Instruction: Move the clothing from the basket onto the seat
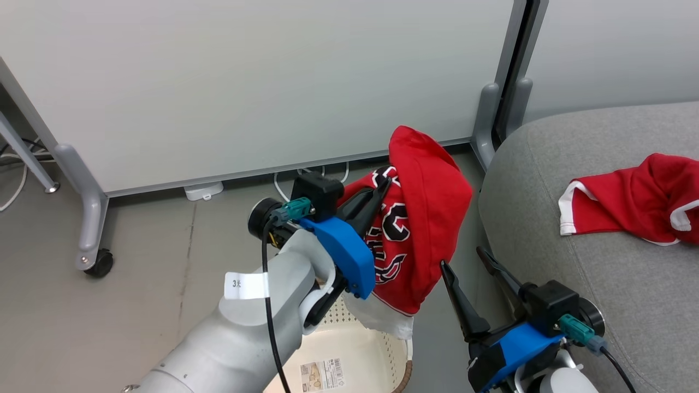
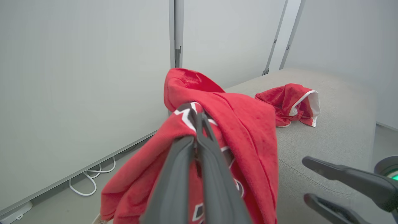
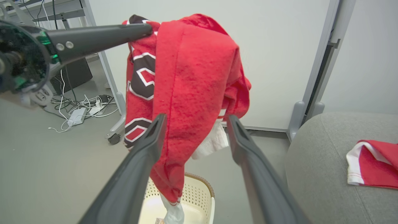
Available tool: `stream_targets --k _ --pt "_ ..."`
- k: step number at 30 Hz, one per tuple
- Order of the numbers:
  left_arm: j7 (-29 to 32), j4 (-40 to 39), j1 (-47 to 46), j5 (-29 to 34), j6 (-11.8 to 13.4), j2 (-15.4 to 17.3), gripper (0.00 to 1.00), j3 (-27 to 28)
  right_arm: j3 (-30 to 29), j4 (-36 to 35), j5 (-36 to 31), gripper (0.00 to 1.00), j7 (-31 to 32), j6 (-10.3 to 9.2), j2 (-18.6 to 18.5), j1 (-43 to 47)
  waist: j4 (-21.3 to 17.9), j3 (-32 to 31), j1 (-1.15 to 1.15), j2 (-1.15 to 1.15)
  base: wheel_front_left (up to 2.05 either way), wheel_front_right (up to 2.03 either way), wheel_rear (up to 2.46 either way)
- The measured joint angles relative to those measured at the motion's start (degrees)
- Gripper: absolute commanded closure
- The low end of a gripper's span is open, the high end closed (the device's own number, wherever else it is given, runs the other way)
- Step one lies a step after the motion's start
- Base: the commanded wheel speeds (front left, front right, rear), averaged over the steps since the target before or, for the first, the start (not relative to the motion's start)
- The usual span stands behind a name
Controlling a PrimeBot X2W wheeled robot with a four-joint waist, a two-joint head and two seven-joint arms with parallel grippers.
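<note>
My left gripper (image 1: 382,186) is shut on the red jersey (image 1: 428,218) with black-and-white lettering, holding it in the air. The jersey's white lower end hangs over the cream basket (image 1: 385,349), which sits on the floor below. In the left wrist view the shut fingers (image 2: 202,149) pinch the jersey (image 2: 248,124) at its top fold. A plain red garment (image 1: 639,199) with white trim lies on the grey seat (image 1: 546,218) to the right. My right gripper (image 1: 461,257) stands open and empty between the jersey and the seat's edge; in its own view its fingers (image 3: 146,149) frame the hanging jersey (image 3: 192,77).
A pale partition panel (image 1: 246,82) on wheeled legs (image 1: 98,262) stands behind the basket, its post (image 1: 486,120) close to the seat's corner. White cables (image 1: 284,185) and a power strip (image 3: 76,116) lie on the grey floor at its foot.
</note>
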Motion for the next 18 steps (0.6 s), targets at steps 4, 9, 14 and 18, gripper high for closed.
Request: stream_targets --k 4,9,14,18 --pt "0.00 -0.47 -1.49 -0.75 0.00 -0.25 1.00 -0.56 0.34 -0.20 0.10 0.00 0.38 0.00 0.00 0.07 0.14 -0.48 0.00 0.00 0.00 0.00 0.00" --pt "-0.07 -0.58 -1.95 -0.97 0.00 -0.33 1.00 -0.70 0.59 -0.27 0.14 0.00 0.51 0.00 0.00 0.14 0.11 -0.86 0.00 0.00 0.00 0.00 0.00" --pt "-0.07 -0.43 -1.95 -1.21 0.00 -0.42 1.00 -1.32 0.93 -0.19 0.27 0.00 0.52 0.00 0.00 0.77 0.18 -1.20 0.00 0.00 0.00 0.00 0.00" --pt "-0.07 -0.07 -1.95 -1.21 0.00 -0.43 1.00 -1.43 1.08 -0.14 0.31 0.00 0.52 0.00 0.00 0.88 0.20 -1.24 0.01 0.00 0.00 0.00 0.00"
